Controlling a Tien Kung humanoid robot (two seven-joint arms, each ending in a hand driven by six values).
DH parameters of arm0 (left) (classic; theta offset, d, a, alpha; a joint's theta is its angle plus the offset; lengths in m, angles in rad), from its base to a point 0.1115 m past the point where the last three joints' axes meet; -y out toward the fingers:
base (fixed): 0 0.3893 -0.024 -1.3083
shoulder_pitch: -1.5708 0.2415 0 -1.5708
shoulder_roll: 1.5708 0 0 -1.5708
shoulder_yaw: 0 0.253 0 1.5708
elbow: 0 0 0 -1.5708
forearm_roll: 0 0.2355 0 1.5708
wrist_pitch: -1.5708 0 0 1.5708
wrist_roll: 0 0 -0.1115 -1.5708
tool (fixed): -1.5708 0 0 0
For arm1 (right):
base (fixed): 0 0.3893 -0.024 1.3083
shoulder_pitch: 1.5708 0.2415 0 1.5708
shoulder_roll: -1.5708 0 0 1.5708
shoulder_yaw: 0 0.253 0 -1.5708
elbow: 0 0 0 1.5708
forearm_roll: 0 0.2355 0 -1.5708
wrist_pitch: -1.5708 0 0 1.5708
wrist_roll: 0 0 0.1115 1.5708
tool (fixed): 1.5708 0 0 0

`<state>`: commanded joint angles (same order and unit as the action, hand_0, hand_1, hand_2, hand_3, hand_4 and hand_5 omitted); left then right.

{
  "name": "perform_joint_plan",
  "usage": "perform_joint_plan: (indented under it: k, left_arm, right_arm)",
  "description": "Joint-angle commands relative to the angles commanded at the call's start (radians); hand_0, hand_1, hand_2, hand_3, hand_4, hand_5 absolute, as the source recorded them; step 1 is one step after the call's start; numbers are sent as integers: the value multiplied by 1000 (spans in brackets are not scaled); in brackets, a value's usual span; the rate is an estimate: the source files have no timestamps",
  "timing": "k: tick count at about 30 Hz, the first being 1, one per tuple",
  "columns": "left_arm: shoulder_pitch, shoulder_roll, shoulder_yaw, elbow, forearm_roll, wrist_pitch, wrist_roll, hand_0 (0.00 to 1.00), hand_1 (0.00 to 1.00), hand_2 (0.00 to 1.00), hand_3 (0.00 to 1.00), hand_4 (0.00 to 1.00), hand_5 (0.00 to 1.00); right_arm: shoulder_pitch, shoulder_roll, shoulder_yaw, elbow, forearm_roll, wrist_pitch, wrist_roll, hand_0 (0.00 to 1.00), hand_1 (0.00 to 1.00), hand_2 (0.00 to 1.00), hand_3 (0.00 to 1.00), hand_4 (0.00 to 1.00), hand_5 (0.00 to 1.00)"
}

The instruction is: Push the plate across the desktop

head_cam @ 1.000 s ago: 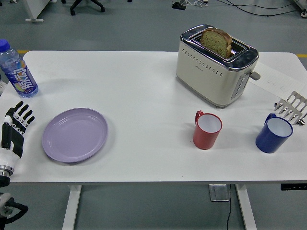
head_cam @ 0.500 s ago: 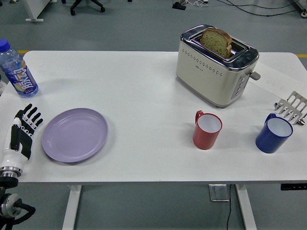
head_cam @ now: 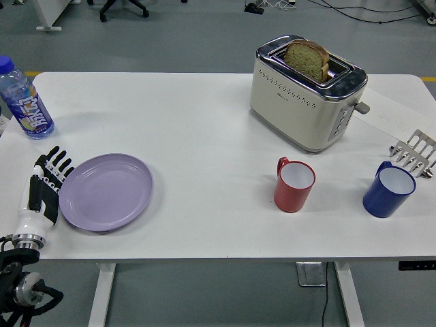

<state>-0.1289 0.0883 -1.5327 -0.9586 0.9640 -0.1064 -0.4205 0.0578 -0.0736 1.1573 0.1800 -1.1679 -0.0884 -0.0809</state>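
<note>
An office or lab: grey floor, office chair base (head_cam: pixel 123 7), floor cables (head_cam: pixel 361 8).

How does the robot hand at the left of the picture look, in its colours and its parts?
The left robot hand has five slim black fingers with pale joints. Its back is black, its side and wrist are white, and a silver ring closes the wrist. Below, beyond the table edge, the arm is black with a round grey joint. Black cable shows by the arm.

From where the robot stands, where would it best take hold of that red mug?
By the red mug's small handle, which sticks out on its far-left side. Otherwise around the body from above or the side, since it stands upright with its open mouth up and has free space around it.
</note>
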Motion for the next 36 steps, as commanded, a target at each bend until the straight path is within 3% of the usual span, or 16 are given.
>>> perform_joint_plan:
  k: [24, 36]
  left_arm:
    - [-36, -4, 126, 3, -35, 3, -12, 858, 887, 903, 850, 503, 998]
    - [-59, -21, 172, 13, -68, 0, -18, 856, 883, 899, 840, 498, 998]
  right_arm:
    - [5, 0, 0, 0, -10, 3, 0, 602, 543, 641, 618, 135, 359]
    - [8, -1, -2, 0, -15, 5, 0, 603, 543, 640, 618, 136, 360]
